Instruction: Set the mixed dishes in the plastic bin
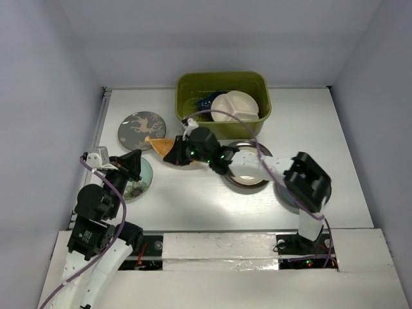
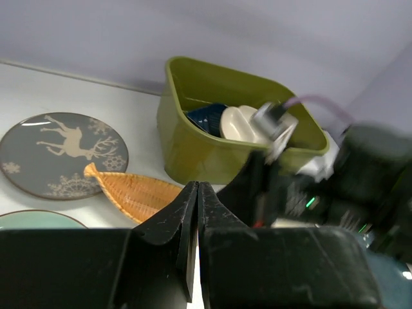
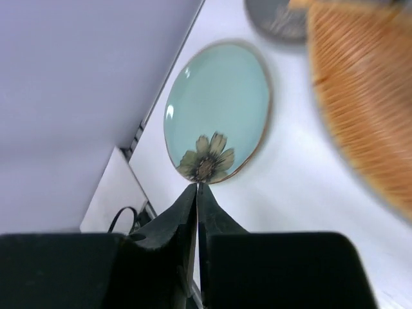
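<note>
Olive plastic bin point(image 1: 222, 82): cream three-compartment plate point(image 1: 235, 106) and dark blue plate point(image 1: 209, 102) inside. Grey deer plate point(image 1: 141, 130) lies left of the bin, orange leaf dish point(image 1: 159, 143) off its front-left corner. Right gripper point(image 1: 172, 154) there, fingers together, empty. Left gripper point(image 2: 197, 193) likewise pressed together.

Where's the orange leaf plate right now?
Top view, left of centre: the orange leaf plate lies on the table between the deer plate and the right gripper, just in front of the bin.

Just a white worktop point(image 1: 193, 199) boxed in by plain lavender walls point(image 1: 38, 64), with a white taped strip point(image 1: 219, 254) along the near edge.
</note>
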